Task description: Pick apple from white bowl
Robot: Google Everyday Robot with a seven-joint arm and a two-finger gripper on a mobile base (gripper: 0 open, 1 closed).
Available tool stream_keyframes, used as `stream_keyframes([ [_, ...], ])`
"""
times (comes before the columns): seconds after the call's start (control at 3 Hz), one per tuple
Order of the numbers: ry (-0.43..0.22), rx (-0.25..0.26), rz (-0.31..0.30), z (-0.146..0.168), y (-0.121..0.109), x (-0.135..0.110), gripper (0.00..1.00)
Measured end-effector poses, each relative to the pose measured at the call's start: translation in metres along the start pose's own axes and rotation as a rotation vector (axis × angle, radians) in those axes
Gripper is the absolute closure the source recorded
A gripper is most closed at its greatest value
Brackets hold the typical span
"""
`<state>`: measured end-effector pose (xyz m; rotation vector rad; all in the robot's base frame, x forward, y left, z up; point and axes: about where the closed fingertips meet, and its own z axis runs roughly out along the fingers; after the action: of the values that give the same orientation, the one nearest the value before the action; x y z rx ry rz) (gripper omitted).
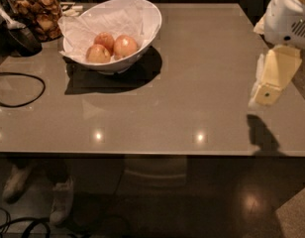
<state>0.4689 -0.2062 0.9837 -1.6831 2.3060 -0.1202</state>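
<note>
The white bowl, lined with crumpled white paper, stands on the grey table at the back left. Three apples lie in it. The apple, reddish-orange with a pale blush, is the rightmost one. Two redder apples lie to its left. My gripper hangs at the right edge of the view, over the table's right side, far from the bowl and holding nothing. Its shadow falls on the table below it.
A glass jar of brown snacks stands at the back left, beside a dark object. A black cable loops on the table's left side. The table's front edge runs across the middle. Shoes and cables lie on the floor below.
</note>
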Motion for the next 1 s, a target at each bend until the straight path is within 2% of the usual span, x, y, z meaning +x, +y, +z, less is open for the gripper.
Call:
stream_keyframes([
  [0.33, 0.038, -0.006, 0.006, 0.008, -0.019, -0.015, 0.0],
  [0.67, 0.05, -0.003, -0.038, 0.019, -0.032, -0.037, 0.0],
  [1.0, 0.036, 0.015, -0.035, 0.018, -0.035, -0.038, 0.0],
])
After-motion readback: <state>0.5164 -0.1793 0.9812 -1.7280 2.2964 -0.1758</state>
